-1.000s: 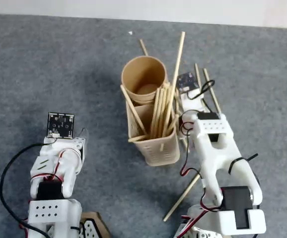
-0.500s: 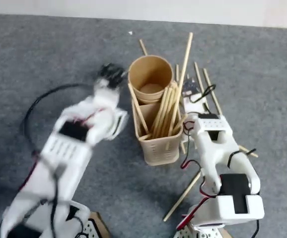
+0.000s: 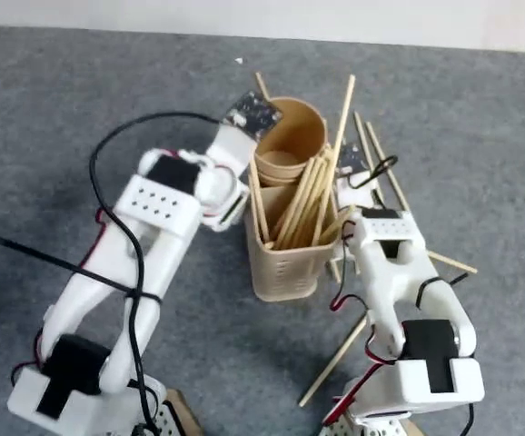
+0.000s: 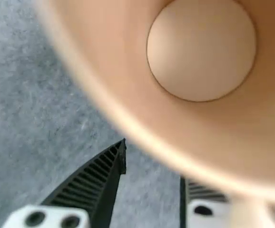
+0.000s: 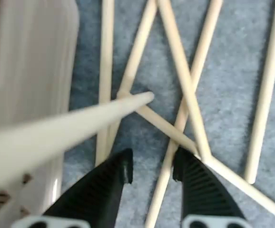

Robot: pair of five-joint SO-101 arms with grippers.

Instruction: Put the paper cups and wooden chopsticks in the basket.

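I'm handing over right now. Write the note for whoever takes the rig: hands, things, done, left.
Hands: left hand open, at the rim of the cup; right hand open, low over loose chopsticks on the carpet beside the basket.
Done: the cup and a bundle of chopsticks stand in the basket.
Left: several loose chopsticks lie by the right arm and behind the basket; they need to go in.

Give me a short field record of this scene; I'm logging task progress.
basket: standing on grey carpet
paper cup: inside basket, mouth up
chopsticks in basket: bundle leaning beside cup
loose chopsticks: crossed on carpet beside basket
left gripper: open, close by cup's rim
right gripper: open, above loose chopsticks
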